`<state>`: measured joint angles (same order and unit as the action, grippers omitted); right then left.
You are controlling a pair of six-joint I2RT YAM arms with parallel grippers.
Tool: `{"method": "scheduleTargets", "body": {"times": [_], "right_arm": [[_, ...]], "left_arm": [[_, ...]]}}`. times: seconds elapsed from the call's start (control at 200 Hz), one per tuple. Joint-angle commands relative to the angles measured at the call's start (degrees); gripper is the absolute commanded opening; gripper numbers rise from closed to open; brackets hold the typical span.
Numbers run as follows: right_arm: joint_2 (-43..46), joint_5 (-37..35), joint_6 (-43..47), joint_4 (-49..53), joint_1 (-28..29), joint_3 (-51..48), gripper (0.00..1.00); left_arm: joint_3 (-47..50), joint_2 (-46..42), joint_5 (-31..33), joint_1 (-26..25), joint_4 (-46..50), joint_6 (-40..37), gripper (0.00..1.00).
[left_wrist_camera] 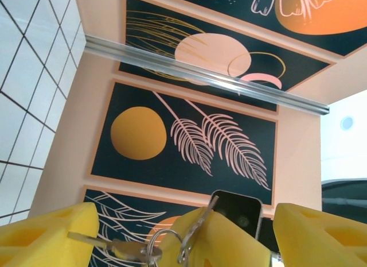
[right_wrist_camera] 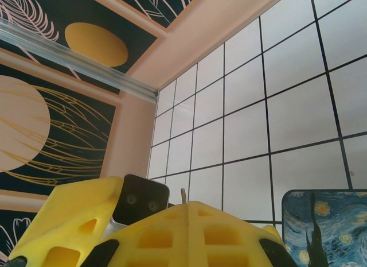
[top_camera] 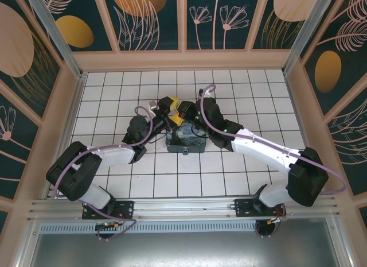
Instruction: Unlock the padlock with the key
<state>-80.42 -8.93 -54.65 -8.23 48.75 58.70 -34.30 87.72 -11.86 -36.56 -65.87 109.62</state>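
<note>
Steadying the keys in my closed right hand above the tabletop's middle, I should shut the open left hand squarely on the key hanging between its fingers, then twist gently.

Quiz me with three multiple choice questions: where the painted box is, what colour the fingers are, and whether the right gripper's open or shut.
1. Where is the box? A far-left corner; B centre; C right wall.
2. The fingers are? A yellow; B black; C red.
3. The right gripper is? A wide open; B shut; C gripping the box.
B: it sits dead centre. A: both are plainly yellow. B: they meet, pinching the key.
</note>
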Motion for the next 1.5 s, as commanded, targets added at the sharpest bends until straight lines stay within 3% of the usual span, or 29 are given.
{"method": "scheduleTargets", "body": {"times": [0.0,0.671,1.026,1.491], "right_arm": [[1.5,-0.6,-1.3,-2.9,0.4,-1.5,0.0],[4.0,-2.3,-1.8,-1.8,0.2,-3.5,0.0],[2.1,-0.7,-1.5,-2.4,0.6,-0.2,0.0],[-0.9,-1.0,-4.5,-5.1,3.0,-0.7,0.0]], "left_arm": [[-0.7,0.0,1.4,-0.3,-4.2,1.0,0.78],[1.9,-0.4,2.6,-0.3,-1.9,-0.9,0.75],[1.8,0.1,2.4,-0.3,-1.0,-1.3,0.87],[0.1,0.3,2.5,-0.3,-1.3,-1.3,0.89]]}}
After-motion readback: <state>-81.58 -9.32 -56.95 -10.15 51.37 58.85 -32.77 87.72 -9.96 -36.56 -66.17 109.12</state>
